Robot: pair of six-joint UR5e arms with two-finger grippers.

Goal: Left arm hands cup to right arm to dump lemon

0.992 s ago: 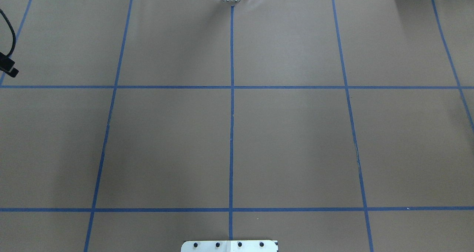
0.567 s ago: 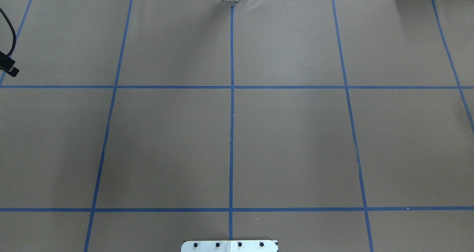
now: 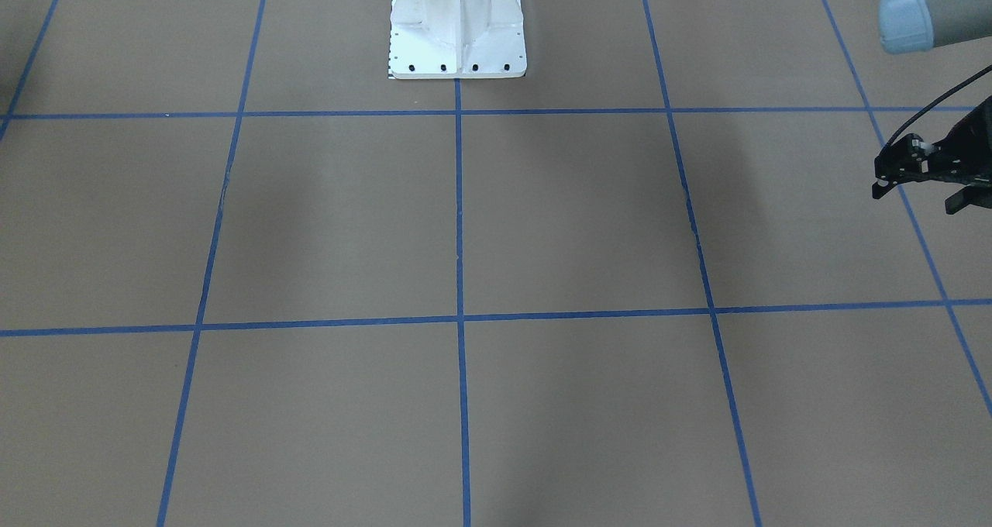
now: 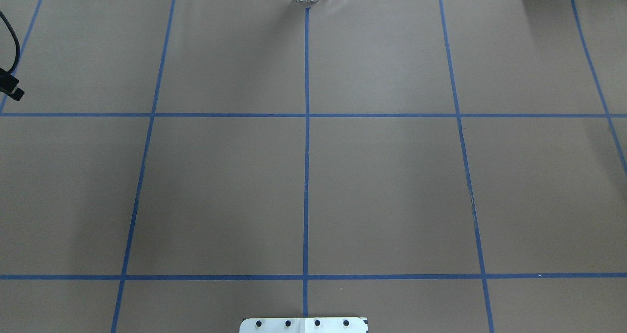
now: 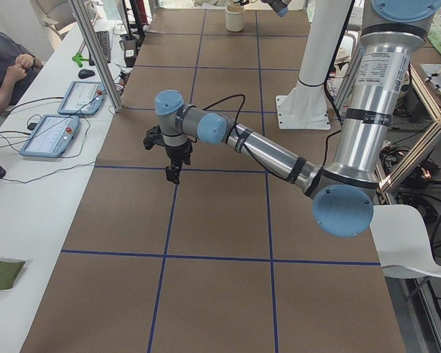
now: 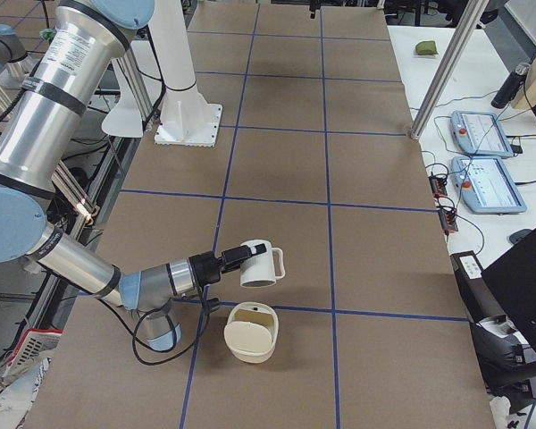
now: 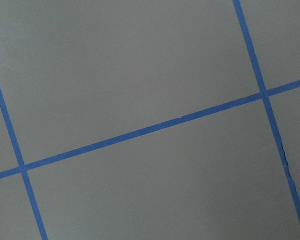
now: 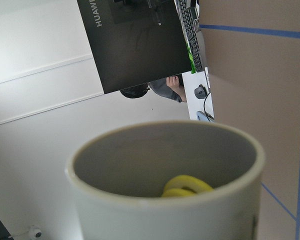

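The white cup (image 6: 261, 264) hangs above the table at the tip of my right gripper (image 6: 235, 257), the near arm in the exterior right view. That view alone does not tell whether its fingers are shut on it. The right wrist view is filled by the cup's rim (image 8: 165, 200). A yellow lemon (image 8: 186, 186) piece lies inside, and no fingers show. My left gripper (image 3: 917, 196) hovers far off over the table's other end, open and holding nothing. The same left gripper (image 5: 174, 170) points down in the exterior left view.
A cream round container (image 6: 250, 332) stands on the table just below and in front of the cup. The white robot pedestal (image 3: 457, 46) sits mid-table at the robot's edge. A seated person (image 5: 6, 62) and tablets (image 5: 79, 97) are at a side bench.
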